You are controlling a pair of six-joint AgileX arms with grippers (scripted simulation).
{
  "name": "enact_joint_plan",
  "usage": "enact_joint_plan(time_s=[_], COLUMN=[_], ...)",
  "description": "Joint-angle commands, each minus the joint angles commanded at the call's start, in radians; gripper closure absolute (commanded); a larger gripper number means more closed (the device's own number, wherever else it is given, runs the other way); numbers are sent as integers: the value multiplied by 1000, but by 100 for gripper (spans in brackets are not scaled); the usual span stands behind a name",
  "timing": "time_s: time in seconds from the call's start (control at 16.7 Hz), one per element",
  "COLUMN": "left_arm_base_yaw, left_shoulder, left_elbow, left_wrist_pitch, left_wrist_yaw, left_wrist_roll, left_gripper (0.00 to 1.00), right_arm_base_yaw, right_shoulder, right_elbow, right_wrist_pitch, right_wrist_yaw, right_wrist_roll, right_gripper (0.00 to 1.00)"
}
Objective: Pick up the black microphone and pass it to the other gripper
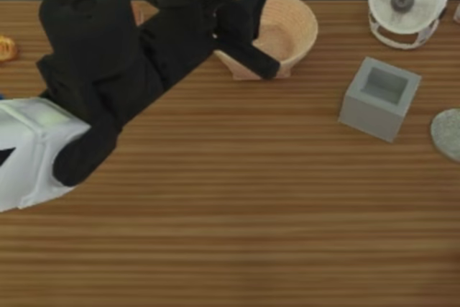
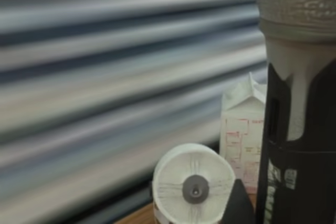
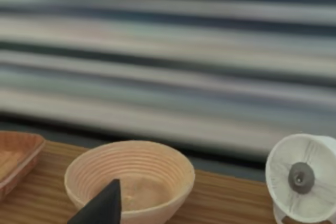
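Gripping what looks like the black microphone [image 2: 300, 129], the left pincer [image 1: 241, 30] hangs raised over the near-left rim of the round woven basket [image 1: 302, 26], its jaws narrow on the handle, as far as the left wrist view lets me judge; there the stick stands upright with its pale mesh head on top. The right pincer [image 3: 105, 205] shows only as a dark tip in its own wrist view, low in front of that basket, and I cannot tell whether it is wide or narrow. Judging the handover as the step in hand, it would go best with the stick kept steady and clear of the basket rim, leaving bare handle free for the other pincer to close on before any release. The basket holds nothing that I can see. To the right of the basket a grey square box [image 1: 379, 97] sits on the desk [image 1: 230, 213], its hollow empty. Left of the basket a shallower woven tray [image 3: 16, 156] is mostly hidden.
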Motion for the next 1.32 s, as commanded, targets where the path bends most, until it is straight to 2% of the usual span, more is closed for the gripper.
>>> enact_joint_plan(time_s=[0.36,0.66,1.08,1.32], left_arm_base_yaw=[0,0,0,0], left_shoulder=[0,0,0,0], left_elbow=[0,0,0,0], left_wrist_pitch=[0,0,0,0], left_wrist_yaw=[0,0,0,0], left_wrist_roll=[0,0,0,0], left_gripper=[100,100,100,100], right_arm_base_yaw=[212,323,333,356], right_shoulder=[484,701,726,843], right_elbow=[261,408,425,528], right_wrist_pitch=[177,281,293,316], right_wrist_yaw=[-85,-129,-133,-113], right_wrist_roll=[-3,-5,-6,-6], right_gripper=[0,0,0,0])
